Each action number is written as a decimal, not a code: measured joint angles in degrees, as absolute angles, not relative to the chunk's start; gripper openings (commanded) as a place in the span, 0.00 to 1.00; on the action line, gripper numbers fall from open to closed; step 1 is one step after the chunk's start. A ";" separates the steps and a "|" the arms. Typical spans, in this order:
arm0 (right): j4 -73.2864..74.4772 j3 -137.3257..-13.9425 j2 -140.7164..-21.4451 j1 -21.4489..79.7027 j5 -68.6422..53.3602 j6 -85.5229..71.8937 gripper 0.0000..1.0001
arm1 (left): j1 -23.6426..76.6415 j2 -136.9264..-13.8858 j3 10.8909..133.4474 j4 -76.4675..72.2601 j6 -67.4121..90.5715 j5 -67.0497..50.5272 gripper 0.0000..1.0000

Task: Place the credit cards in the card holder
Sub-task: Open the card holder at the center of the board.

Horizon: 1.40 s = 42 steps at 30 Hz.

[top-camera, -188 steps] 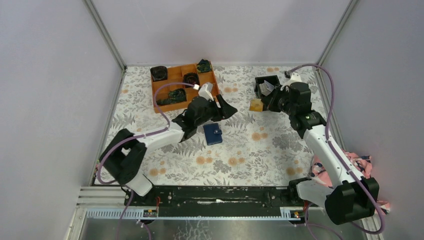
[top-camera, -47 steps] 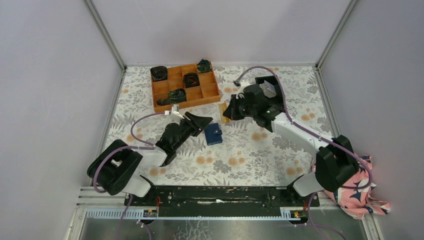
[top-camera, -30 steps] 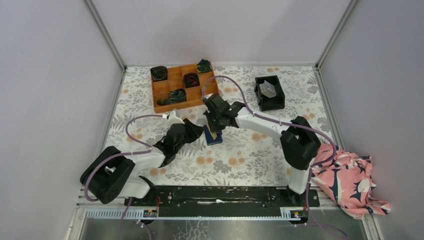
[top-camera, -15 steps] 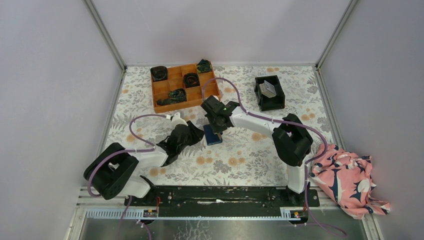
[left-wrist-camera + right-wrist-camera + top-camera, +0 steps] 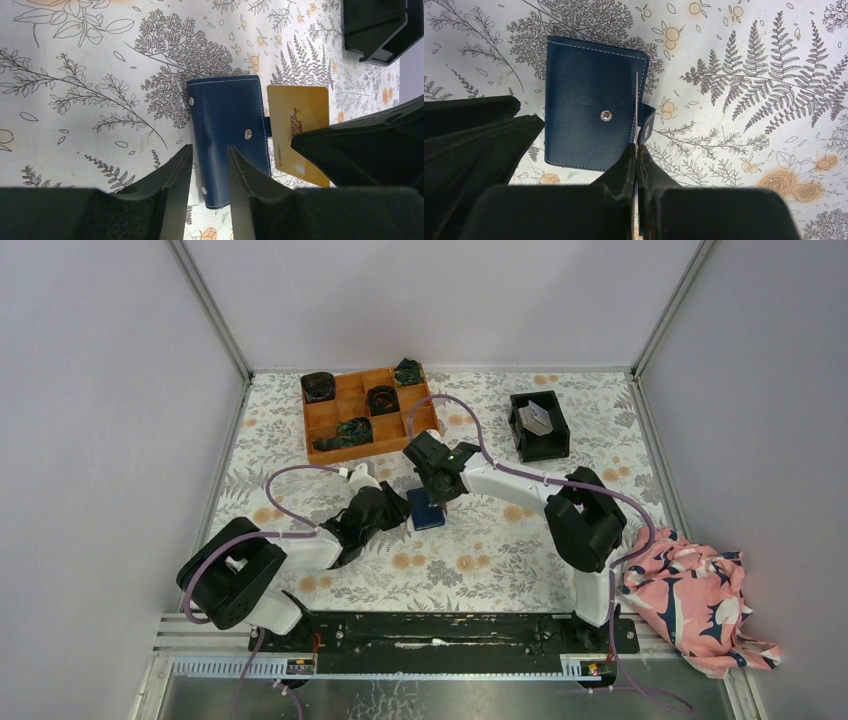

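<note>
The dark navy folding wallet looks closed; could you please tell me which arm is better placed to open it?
Left arm, probably: its jaws stand parted at the wallet's edge, while the right arm has its jaws shut on the yellow plastic card.

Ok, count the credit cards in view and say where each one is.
2. A yellow card pinched in the right tool, beside the card holder. A grey card in the black bin; more may lie stacked under it.

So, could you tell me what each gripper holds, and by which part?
The right gripper pinches a yellow credit card by one long side, beside the card holder; the left gripper, open, holds nothing.
</note>
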State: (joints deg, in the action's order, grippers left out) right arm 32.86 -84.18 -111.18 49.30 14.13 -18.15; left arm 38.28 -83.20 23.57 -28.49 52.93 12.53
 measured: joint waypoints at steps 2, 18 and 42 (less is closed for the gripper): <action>32.16 -83.53 -111.00 48.77 13.85 -18.17 0.00 | 38.30 -83.48 23.57 -28.40 52.86 12.69 0.38; 19.38 -68.27 -104.12 36.88 -3.14 -21.78 0.00 | 38.59 -86.61 24.56 -27.33 52.07 13.08 0.38; 6.90 -60.36 -101.19 30.55 -19.64 -26.89 0.00 | 38.59 -89.73 26.83 -27.38 51.70 13.13 0.37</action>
State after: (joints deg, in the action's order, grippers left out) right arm 6.90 -60.36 -101.19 30.55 -19.64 -26.89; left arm 38.59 -89.73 26.83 -27.38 51.70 13.13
